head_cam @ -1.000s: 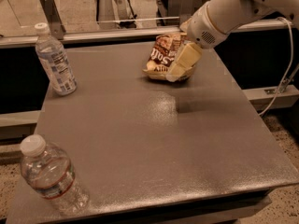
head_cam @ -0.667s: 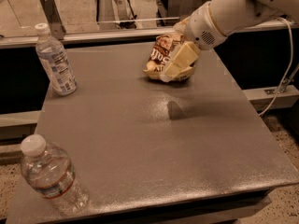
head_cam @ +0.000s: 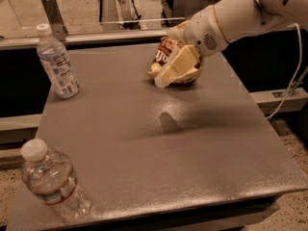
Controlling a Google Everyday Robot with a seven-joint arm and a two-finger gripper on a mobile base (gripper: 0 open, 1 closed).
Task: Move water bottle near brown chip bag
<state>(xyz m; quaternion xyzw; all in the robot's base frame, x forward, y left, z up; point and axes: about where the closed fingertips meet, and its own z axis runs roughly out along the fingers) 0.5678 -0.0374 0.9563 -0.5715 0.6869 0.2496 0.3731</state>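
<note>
The tool (head_cam: 168, 76) was found at the far side of the tabletop (head_cam: 202, 162), raised above the surface and overlapping the brown chip bag (head_cam: 165, 52) in the camera view. It cast a small shadow (head_cam: 168, 122) on the bare surface nearer the camera. The tool was open; whether it touched the bag could not be told. It plainly had no hold of the water bottle (head_cam: 54, 183), which stood upright at the near left corner of the tabletop, well apart from both tool and bag. A second bottle with a large printed label (head_cam: 57, 67) stood upright at the far left edge. In the inspector's judgement, the task was at its opening step: the approach to the water bottle, with no grasp made. The next move would call for the arm (head_cam: 226, 20) to travel across the tabletop to the near left corner. The tool should then be lowered around the ribbed body of the correct bottle, not the labelled one.
</note>
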